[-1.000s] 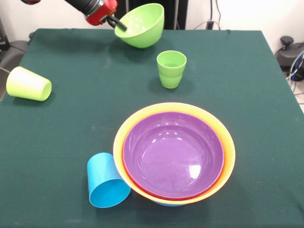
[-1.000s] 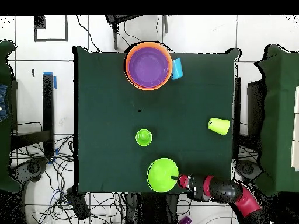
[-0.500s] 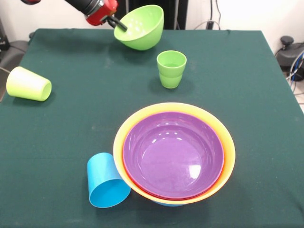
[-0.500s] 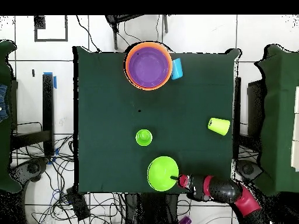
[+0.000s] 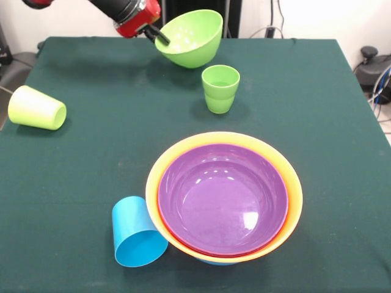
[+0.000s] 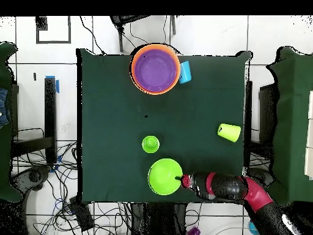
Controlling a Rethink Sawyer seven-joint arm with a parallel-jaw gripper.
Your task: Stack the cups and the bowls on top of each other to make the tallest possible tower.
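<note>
From the front, the claw grips the green bowl by its rim, lifted and tilted above the bench behind the ridged green cup, while overhead the bowl hangs just beside that cup, well apart from the tower.

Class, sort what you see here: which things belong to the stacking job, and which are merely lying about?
Job:
gripper holding green bowl
tower
ridged green cup
yellow-green cup, on its side
sky blue cup, on its side

Lying about:
cables on floor
</note>
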